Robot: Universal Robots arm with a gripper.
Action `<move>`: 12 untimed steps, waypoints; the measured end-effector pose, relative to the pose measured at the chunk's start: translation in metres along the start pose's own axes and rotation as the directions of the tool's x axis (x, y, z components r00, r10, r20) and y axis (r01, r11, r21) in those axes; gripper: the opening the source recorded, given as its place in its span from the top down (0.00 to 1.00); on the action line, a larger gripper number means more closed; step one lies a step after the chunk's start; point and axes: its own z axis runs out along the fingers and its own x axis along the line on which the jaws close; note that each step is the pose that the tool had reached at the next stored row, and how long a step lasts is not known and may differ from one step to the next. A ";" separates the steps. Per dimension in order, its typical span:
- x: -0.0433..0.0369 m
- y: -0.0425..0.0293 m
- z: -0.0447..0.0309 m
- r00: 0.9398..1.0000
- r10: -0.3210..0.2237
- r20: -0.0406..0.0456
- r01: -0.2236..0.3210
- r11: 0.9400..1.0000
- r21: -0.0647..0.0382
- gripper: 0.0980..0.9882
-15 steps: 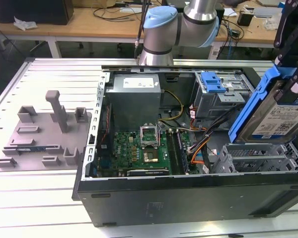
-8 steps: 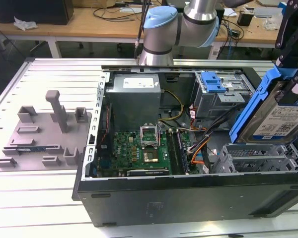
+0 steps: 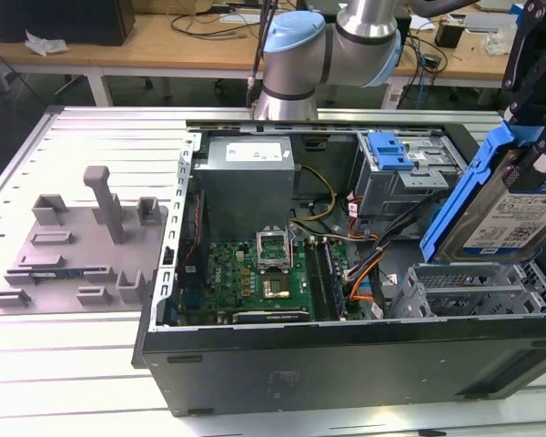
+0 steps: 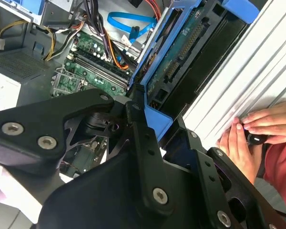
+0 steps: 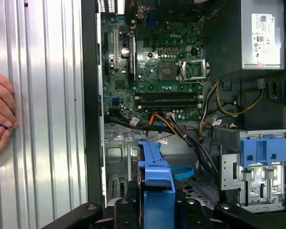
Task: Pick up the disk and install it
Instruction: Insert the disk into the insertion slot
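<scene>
Fingers (image 4: pixel 139 143) easing open on the disk (image 3: pixel 514 214). They hold the bright blue carrier bracket (image 5: pixel 156 179) at its end, one on each side. A sensible hold, I'd say: it leaves the silver drive body free to go in first. (Green circuit side faces the second wrist view, label side faces the exterior view.)

The disk hangs steeply tilted right over the empty drive cage (image 3: pixel 478 289), its lower end just above the cage's open top. Touching or not, I can't tell. That tilt looks like lining up with the cage's slot rather than a flat drop. It isn't seated, so the install isn't done.

Out from there, the cage sits in a corner of the open computer case (image 3: pixel 346 369). The case lies on its side with the panel off, so the cage opens upward to the arm (image 3: pixel 369 27). Beside the cage, to the exterior view's left, there's a bundle of cables (image 3: pixel 364 269), close enough to watch, then the motherboard (image 3: pixel 255 269). Beyond the cage is a second bay with a blue ribbed latch (image 3: pixel 389 150).

Well apart from the cage, outside the case on the worktop (image 3: pixel 73 373), sits the grey tray (image 3: pixel 82 250) with its posts. And a person's hand (image 4: pixel 250 136) rests on the worktop just outside the case wall nearest the cage, probably standing by.
</scene>
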 end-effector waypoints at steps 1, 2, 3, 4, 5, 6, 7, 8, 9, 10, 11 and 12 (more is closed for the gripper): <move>-0.0001 -0.0005 0.0005 1.000 -0.017 0.000 0.017 1.000 -0.002 0.70; -0.0001 -0.0009 0.0010 1.000 -0.027 0.000 0.027 1.000 -0.003 0.70; -0.0001 -0.0011 0.0012 1.000 -0.028 0.000 0.028 1.000 -0.003 0.70; -0.0001 -0.0011 0.0012 1.000 -0.028 0.000 0.028 1.000 -0.003 0.70; -0.0001 -0.0011 0.0013 1.000 -0.028 0.000 0.028 1.000 -0.003 0.70; -0.0001 -0.0012 0.0013 1.000 -0.028 0.000 0.028 1.000 -0.003 0.70; -0.0001 -0.0012 0.0013 1.000 -0.028 0.000 0.028 1.000 -0.003 0.70; -0.0001 -0.0013 0.0013 1.000 -0.028 0.000 0.028 1.000 -0.003 0.70; -0.0001 -0.0019 0.0014 1.000 -0.028 0.000 0.028 1.000 -0.003 0.70; 0.0000 -0.0026 0.0015 1.000 -0.027 0.000 0.027 1.000 -0.003 0.70; -0.0001 -0.0036 0.0015 1.000 -0.025 0.000 0.025 1.000 -0.003 0.70; 0.0000 -0.0037 0.0016 1.000 -0.023 0.000 0.023 1.000 -0.002 0.70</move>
